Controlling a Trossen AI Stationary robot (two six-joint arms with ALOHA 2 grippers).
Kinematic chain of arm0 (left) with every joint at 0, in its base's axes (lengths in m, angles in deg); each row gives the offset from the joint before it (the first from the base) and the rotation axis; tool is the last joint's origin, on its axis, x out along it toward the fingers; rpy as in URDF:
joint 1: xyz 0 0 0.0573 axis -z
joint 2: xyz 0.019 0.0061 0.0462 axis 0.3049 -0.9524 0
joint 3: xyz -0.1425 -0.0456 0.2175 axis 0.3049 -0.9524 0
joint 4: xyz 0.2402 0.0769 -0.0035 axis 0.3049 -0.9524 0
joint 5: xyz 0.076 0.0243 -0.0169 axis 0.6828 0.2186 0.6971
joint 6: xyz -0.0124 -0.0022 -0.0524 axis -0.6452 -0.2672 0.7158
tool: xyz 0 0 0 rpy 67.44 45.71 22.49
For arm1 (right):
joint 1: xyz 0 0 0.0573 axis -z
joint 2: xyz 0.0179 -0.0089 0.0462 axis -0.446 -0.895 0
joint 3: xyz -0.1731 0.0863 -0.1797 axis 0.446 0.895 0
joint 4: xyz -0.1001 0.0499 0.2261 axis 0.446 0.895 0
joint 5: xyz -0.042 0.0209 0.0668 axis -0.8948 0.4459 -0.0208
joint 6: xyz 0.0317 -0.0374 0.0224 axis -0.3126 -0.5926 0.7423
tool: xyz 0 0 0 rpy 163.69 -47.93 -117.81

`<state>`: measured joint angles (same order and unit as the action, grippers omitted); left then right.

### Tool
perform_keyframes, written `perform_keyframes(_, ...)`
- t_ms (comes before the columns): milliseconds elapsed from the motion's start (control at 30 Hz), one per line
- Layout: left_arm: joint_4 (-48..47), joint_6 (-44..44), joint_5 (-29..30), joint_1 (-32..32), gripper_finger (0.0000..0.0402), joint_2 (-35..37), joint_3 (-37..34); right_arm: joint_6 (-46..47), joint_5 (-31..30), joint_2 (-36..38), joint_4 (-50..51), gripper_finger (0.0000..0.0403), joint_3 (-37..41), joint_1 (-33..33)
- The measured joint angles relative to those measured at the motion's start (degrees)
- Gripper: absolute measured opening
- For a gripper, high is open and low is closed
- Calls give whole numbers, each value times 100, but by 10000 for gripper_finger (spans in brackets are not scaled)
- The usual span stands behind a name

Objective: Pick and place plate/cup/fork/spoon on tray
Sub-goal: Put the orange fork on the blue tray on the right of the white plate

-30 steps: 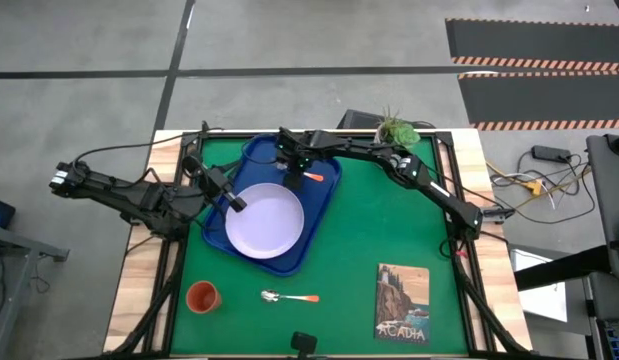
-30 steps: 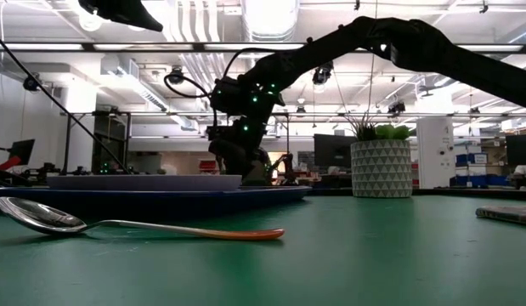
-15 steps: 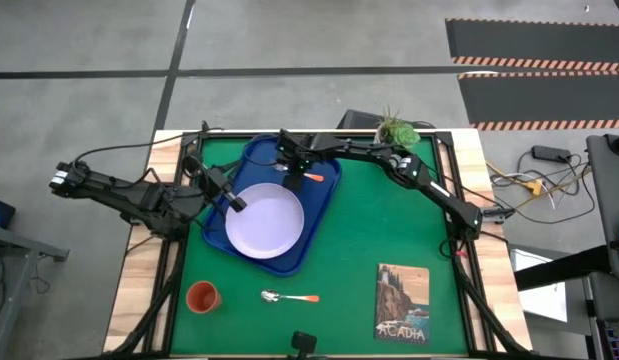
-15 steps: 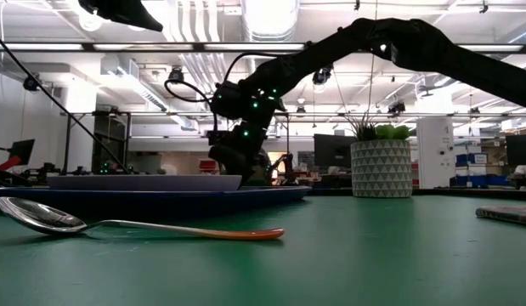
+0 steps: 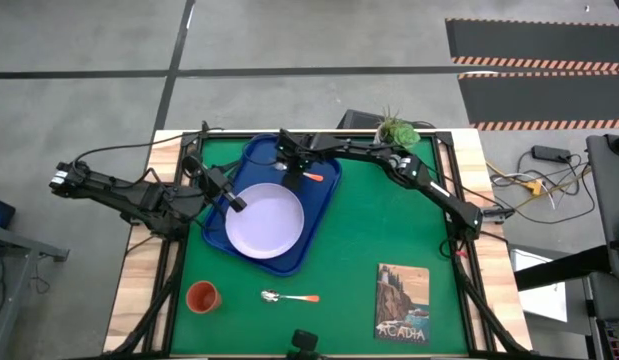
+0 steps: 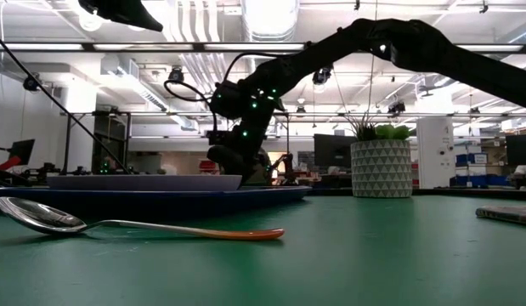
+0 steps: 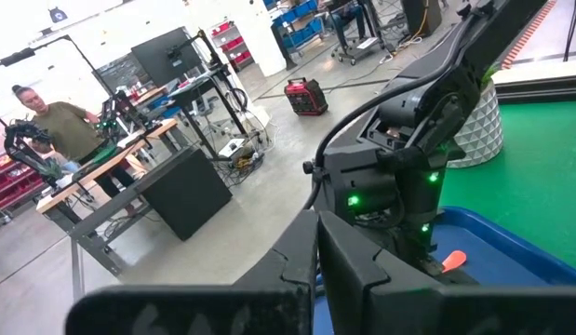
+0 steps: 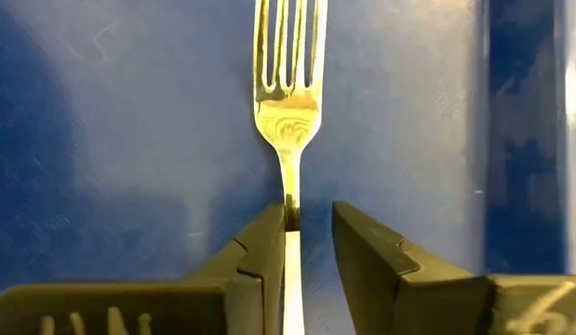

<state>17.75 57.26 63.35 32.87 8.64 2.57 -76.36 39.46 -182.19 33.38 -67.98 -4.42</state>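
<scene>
High view: the blue tray [image 5: 251, 158] sits on the green table mat [image 5: 389, 230] and carries the plate [image 5: 264, 221] and the fork [image 5: 307, 178], which lies near the tray's far edge. The right gripper [image 8: 301, 244] hovers over the fork's handle, fingers parted with a gap on one side. The left gripper [image 5: 235, 202], clenched shut, hangs at the plate's rim. The cup [image 5: 202, 296] and spoon [image 5: 289, 297] lie off the tray, on its near side.

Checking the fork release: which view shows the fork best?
Right wrist view: the fork fills it, tines and neck sharp on the tray, between the right gripper jaws. High view shows only its orange handle and silver head; left wrist an orange tip; low view hides it.
</scene>
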Motion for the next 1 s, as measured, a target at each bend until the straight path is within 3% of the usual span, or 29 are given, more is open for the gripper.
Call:
perform_keyframes(300,2,-2,0,-2,0,0,0,-164,18,66,165,76,-337,0)
perform_keyframes(500,2,-8,0,-1,0,0,0,-304,985,66,142,25,-333,64)
perform_keyframes(1000,2,-116,-1,-2,0,0,-2,-419,1010,59,-314,9,-5,85)
